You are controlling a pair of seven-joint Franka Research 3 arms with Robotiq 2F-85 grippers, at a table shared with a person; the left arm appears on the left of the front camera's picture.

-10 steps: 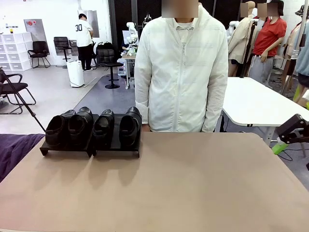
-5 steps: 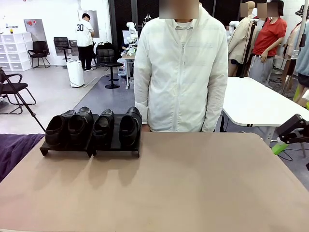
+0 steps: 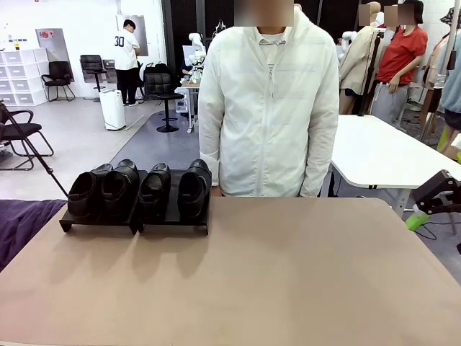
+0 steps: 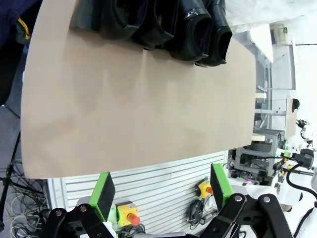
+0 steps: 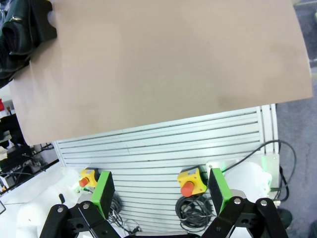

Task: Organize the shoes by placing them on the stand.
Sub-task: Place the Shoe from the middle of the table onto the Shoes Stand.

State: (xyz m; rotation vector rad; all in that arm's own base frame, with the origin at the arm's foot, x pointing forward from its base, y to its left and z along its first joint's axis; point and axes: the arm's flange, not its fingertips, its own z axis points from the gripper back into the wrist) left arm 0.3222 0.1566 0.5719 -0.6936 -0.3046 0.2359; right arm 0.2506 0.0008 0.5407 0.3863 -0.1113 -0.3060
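Front view: 4 shoes [image 3: 137, 189] set side by side, toes forward, on stand [image 3: 134, 220] at far left of table [image 3: 288, 274], person [image 3: 268, 108] just behind. Left gripper [image 4: 161, 191] and right gripper [image 5: 161, 191] spread wide, empty, back off table's near edge. Placement judged complete; best done by keeping both arms clear, checking only that all 4 sit fully on top.

pincer [image 4: 163, 196]: black linkage | fingers [image 4: 105, 196]: green pads | person [image 3: 268, 108]: white zip jacket
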